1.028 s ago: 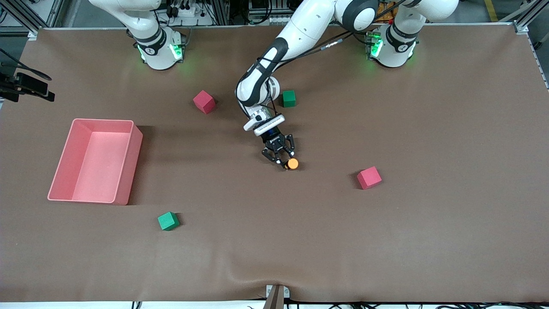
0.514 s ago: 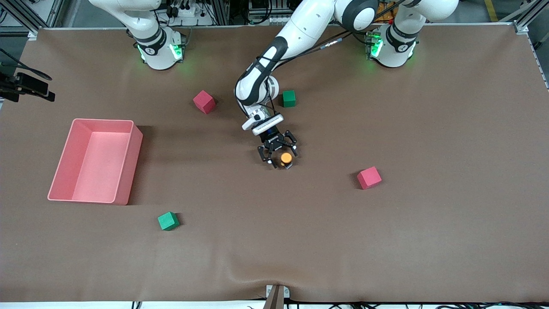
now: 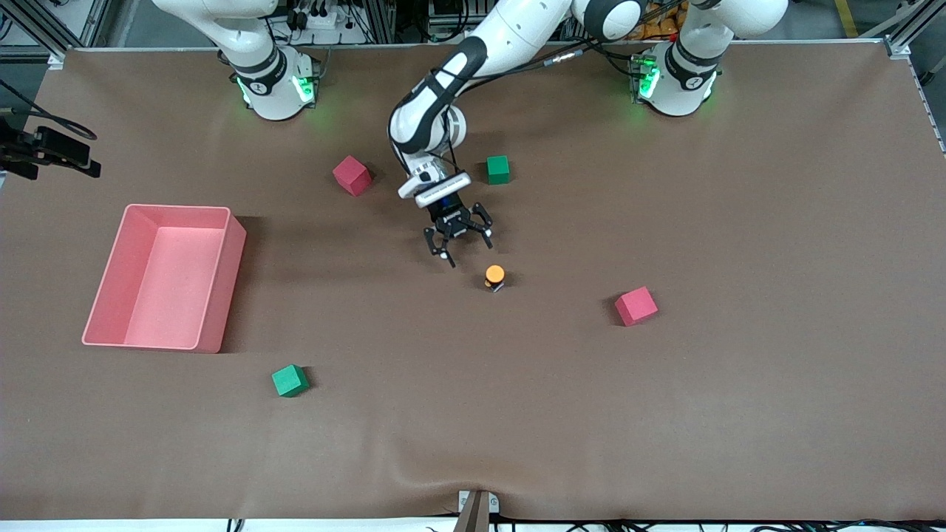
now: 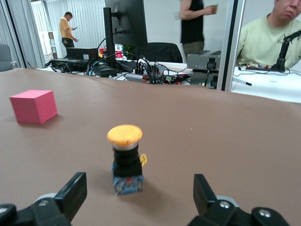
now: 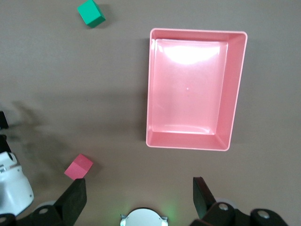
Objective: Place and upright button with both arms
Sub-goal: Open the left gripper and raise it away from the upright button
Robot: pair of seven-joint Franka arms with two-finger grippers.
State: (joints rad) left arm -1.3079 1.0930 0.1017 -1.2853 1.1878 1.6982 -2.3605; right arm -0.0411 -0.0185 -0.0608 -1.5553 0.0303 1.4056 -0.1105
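The button [image 3: 494,277] stands upright on the brown table near its middle, orange cap up on a short black body with a blue base. It shows the same way in the left wrist view [image 4: 125,155]. My left gripper [image 3: 458,244] is open and empty, just clear of the button toward the robots' bases; its fingers [image 4: 70,193] stand wide apart with the button ahead of them, untouched. My right gripper [image 5: 138,205] is open and empty, high up, at the left edge of the front view. The right arm waits.
A pink bin [image 3: 133,277] stands toward the right arm's end. Red cubes [image 3: 352,175] [image 3: 636,305] and green cubes [image 3: 498,169] [image 3: 290,380] lie scattered round the button. The nearer red cube shows in the left wrist view [image 4: 34,106].
My left gripper let go of the button, which now stands upright, and drew back from it toward the bases. The right arm has not moved.
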